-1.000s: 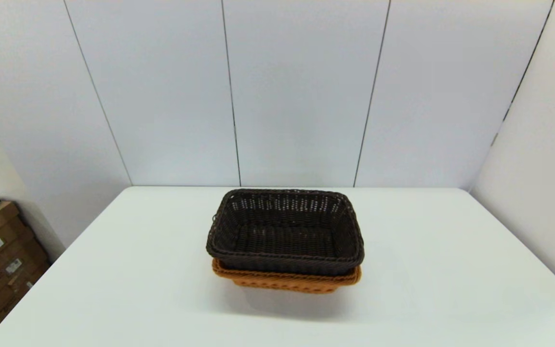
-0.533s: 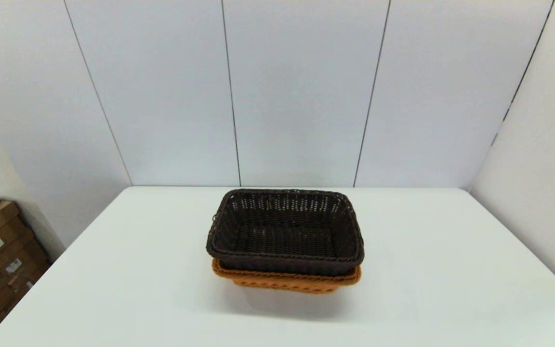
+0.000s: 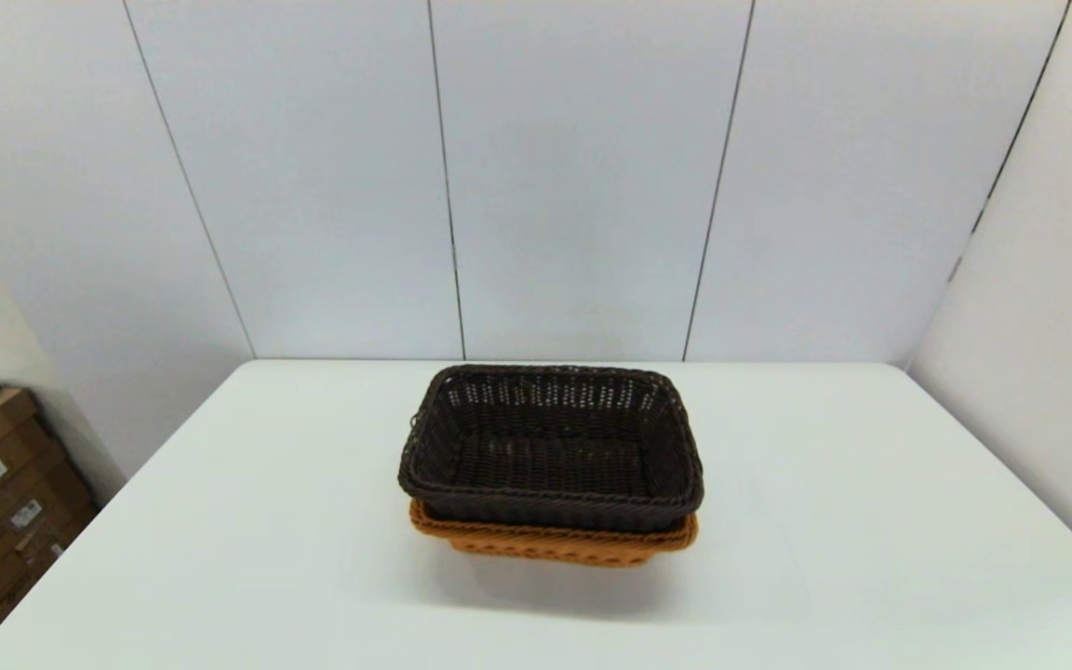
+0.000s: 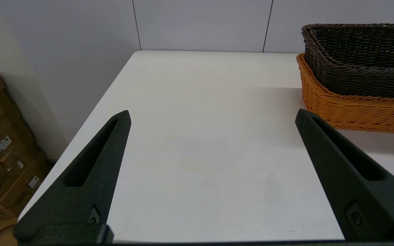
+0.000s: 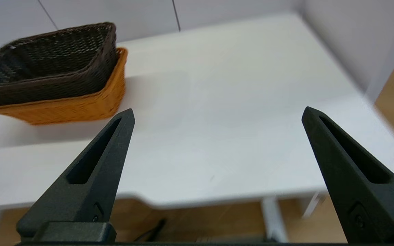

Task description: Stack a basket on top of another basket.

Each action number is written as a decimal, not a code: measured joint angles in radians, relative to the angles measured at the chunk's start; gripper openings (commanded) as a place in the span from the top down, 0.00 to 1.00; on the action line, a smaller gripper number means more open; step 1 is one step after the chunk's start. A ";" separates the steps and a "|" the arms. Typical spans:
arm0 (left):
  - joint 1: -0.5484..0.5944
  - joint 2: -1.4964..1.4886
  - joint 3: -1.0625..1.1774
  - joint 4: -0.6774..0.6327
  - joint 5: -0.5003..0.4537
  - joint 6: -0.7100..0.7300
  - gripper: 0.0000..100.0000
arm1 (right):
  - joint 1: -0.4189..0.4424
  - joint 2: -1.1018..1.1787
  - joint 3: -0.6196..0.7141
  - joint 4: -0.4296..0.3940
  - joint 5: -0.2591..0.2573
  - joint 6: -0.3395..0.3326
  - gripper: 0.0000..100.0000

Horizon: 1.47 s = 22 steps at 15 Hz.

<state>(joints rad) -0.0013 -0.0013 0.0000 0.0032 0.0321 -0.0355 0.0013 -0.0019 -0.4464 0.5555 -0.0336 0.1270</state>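
Grippers [image 4: 212, 116] [image 5: 217, 114] spread, off the baskets [image 3: 550, 456]

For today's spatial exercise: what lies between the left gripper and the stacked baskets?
Nothing: the left wrist view shows only bare white table between the open left gripper and the orange-tan basket holding the dark brown basket.

Lighting is bright, even and diffuse from overhead. The white table [image 3: 220, 521] shows no glare. A soft, faint shadow lies on the table just in front of the orange-tan basket [image 3: 555, 544]. The head view is sharp. In the right wrist view the dark brown basket [image 5: 50, 65] and the far table edge are smeared by blur. The left wrist view is crisp throughout.
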 measured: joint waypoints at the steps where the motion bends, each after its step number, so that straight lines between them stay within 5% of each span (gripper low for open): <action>1: 0.000 0.000 0.000 0.000 0.000 0.000 0.00 | 0.000 0.000 0.055 -0.075 0.000 -0.046 0.00; 5: 0.000 0.000 0.000 0.000 0.000 0.000 0.00 | 0.000 0.000 0.281 -0.403 0.002 -0.206 0.00; 8: 0.000 0.000 0.000 0.000 0.000 0.000 0.00 | 0.000 0.000 0.414 -0.599 0.016 -0.265 0.00; 12: 0.000 0.000 0.000 0.000 -0.001 0.000 0.00 | 0.000 0.000 0.445 -0.556 0.052 -0.267 0.00; 22: 0.000 0.000 0.000 0.000 0.000 0.000 0.00 | 0.000 0.000 0.446 -0.550 0.052 -0.235 0.00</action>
<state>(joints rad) -0.0017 -0.0013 0.0000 0.0032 0.0317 -0.0360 0.0013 -0.0017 0.0000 0.0057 0.0181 -0.1081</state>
